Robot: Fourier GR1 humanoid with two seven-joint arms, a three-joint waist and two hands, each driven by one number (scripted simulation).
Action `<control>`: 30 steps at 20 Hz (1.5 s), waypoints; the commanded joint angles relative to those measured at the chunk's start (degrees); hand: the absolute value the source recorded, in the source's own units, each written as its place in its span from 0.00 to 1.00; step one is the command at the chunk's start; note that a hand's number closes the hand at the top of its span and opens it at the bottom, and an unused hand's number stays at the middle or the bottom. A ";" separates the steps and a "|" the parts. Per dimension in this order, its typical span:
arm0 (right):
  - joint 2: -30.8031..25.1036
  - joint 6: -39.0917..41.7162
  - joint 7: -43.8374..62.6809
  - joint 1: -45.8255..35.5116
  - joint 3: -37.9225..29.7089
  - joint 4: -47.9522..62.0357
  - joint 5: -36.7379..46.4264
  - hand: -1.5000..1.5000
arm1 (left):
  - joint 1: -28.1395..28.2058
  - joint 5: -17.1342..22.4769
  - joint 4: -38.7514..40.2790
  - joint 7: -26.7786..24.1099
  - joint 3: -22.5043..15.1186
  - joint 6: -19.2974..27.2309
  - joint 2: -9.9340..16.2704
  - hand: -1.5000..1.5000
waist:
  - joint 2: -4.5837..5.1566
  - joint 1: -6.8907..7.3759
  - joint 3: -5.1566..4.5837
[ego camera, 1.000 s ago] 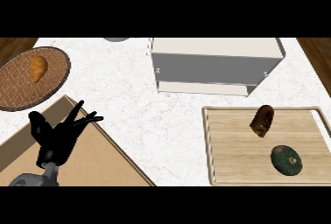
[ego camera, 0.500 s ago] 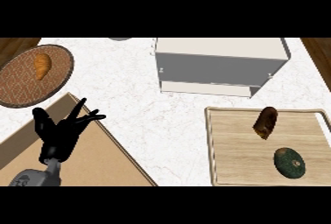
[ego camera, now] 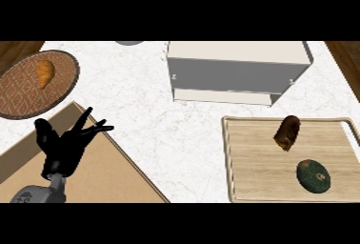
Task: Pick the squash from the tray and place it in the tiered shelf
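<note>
At four o'clock on the tray (ego camera: pixel 243 190), I saw the squash (ego camera: pixel 313 176) untouched; the tiered shelf (ego camera: pixel 235 71) waited. My left hand (ego camera: pixel 63 145) rested spread; the right was seemingly out of view.

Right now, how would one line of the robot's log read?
left hand: open, resting at lower left | right hand: out of view | dark green round squash: on wooden tray | white tiered shelf: untouched

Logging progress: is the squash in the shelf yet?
No. The squash lies on the tray, beside a brown item; the tiered shelf is apart.
</note>
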 commanded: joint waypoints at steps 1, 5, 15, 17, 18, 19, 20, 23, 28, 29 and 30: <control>2.78 -0.60 7.13 -2.00 2.98 -0.58 6.04 0.00 | 3.72 -1.94 0.15 1.99 -0.04 1.21 0.83 0.50 | 0.32 -0.26 -0.36; 5.82 0.47 9.64 -4.73 5.97 1.41 11.39 0.00 | 0.15 -2.00 1.19 3.85 1.39 1.97 -0.36 0.50 | 0.36 -0.45 -0.36; 13.57 1.06 5.69 -6.87 7.83 10.20 17.67 0.00 | 1.95 -3.20 5.36 -0.68 3.94 -1.79 -0.62 0.50 | 0.39 -0.81 -0.36; 12.19 2.39 3.06 -7.24 4.49 12.57 16.70 0.00 | 2.35 -3.71 3.11 1.53 3.63 -1.66 -0.16 0.50 | 0.35 -0.74 -0.33; 13.14 2.87 5.86 -8.36 6.00 11.78 19.22 0.00 | 0.27 -2.44 3.27 3.33 5.16 -3.02 1.02 0.50 | 0.36 -0.72 -0.35; 15.56 2.80 9.33 -13.49 7.17 14.78 20.76 0.00 | 2.35 -3.18 1.62 2.59 4.31 -2.28 0.49 0.50 | 0.41 -0.11 -0.35; 16.07 1.63 5.96 -9.39 7.28 14.05 21.85 0.00 | 2.60 -4.97 1.19 2.80 2.05 -1.08 -1.85 0.50 | 0.33 -0.61 -0.34; 15.64 1.79 2.74 -7.75 5.49 16.37 21.92 0.00 | 0.60 -4.32 6.53 -0.12 5.31 -3.14 -1.24 0.50 | 0.38 -0.96 -0.35; 17.78 1.67 -1.37 -16.07 2.00 26.08 22.14 0.00 | -0.63 -4.64 5.53 1.27 5.38 -3.65 -2.48 0.50 | 0.44 -0.54 -0.33; 16.76 0.87 -5.02 -9.79 1.22 22.03 19.95 0.00 | 4.02 -5.64 -0.16 3.45 3.66 -0.53 -3.49 0.50 | 0.27 -0.69 -0.30; 18.73 0.41 -1.61 -12.34 2.51 21.75 23.04 0.00 | 2.93 -6.09 2.74 1.44 4.41 -1.71 -3.49 0.50 | 0.33 -0.67 -0.33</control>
